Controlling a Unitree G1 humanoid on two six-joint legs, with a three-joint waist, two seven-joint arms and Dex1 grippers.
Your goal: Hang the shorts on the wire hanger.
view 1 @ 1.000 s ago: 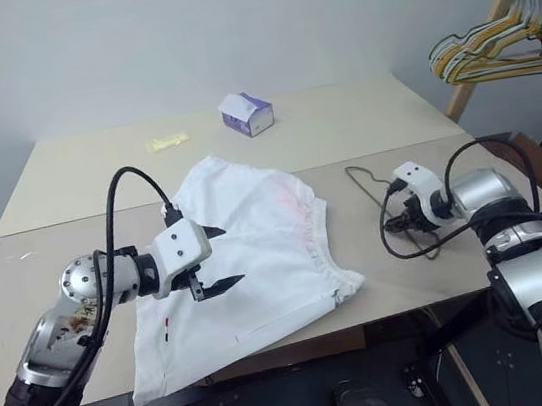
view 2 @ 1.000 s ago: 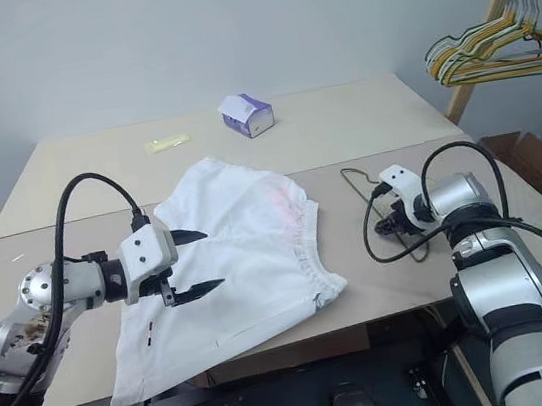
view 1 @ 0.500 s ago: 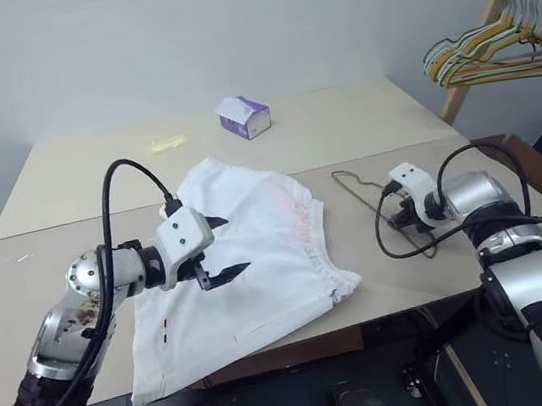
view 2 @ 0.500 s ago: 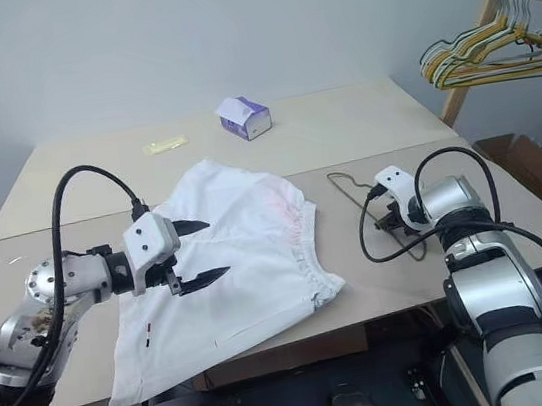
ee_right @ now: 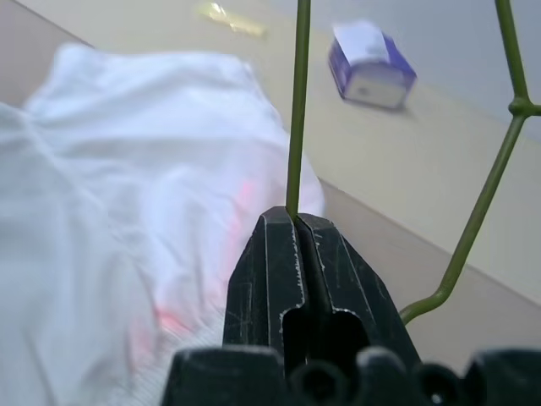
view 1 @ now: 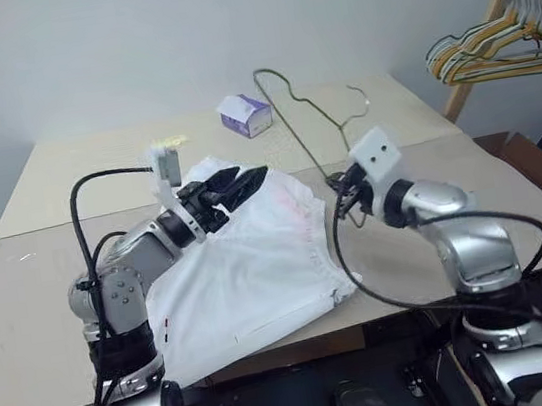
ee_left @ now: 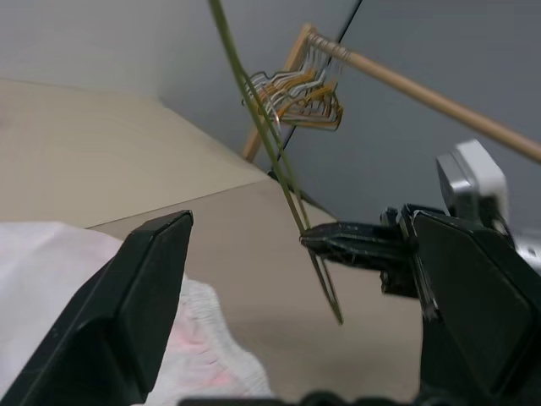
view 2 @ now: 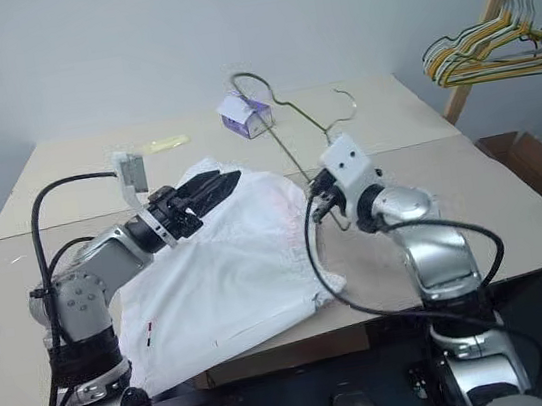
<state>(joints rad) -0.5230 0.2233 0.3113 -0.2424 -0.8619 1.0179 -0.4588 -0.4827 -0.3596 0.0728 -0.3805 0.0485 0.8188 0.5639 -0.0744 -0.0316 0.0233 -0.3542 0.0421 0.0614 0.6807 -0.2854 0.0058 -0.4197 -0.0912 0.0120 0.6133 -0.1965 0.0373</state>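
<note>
Shorts (view 1: 250, 267) lie flat and spread on the table (view 1: 36, 185), waistband edge toward the right arm, legs toward the near left corner. Wire hanger (view 1: 305, 122) is up off the table, clamped in the right gripper (ee_right: 296, 222) with its fingers pressed together on one thin wire — the frame rises tilted up and away from the jaws, hook end high over the far side. Left gripper (view 1: 243, 180) hovers over the shorts' far part with fingers spread wide, empty, pointing toward the hanger; it is the nearer hand to the fabric. Next move likely turns on bringing fabric and the hanger's bar together, the gap between both grippers being small. Tissue box (view 1: 246, 115) sits beyond, well apart; the hanger rack (view 1: 500, 34) at far right is clear of the way.
</note>
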